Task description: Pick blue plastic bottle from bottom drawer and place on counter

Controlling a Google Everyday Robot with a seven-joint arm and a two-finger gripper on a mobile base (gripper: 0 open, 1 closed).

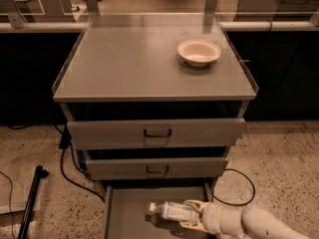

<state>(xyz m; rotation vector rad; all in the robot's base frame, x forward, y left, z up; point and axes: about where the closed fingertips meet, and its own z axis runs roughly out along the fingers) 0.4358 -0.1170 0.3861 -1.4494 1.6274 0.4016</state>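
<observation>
The blue plastic bottle (172,210), clear with a white cap and a pale label, lies sideways over the bottom drawer (127,210), cap pointing left. My gripper (192,214) comes in from the lower right on a white arm and is shut on the bottle's right end. The bottle looks slightly raised above the drawer floor, which carries its shadow. The bottom drawer is pulled open under two upper drawers with black handles. The counter (134,59) is the grey cabinet top, far above the gripper.
A white bowl (199,51) sits on the counter's right rear. The two upper drawers (157,132) stick out partly above the bottom drawer. Black cables (67,168) and a black pole (31,200) lie on the speckled floor to the left.
</observation>
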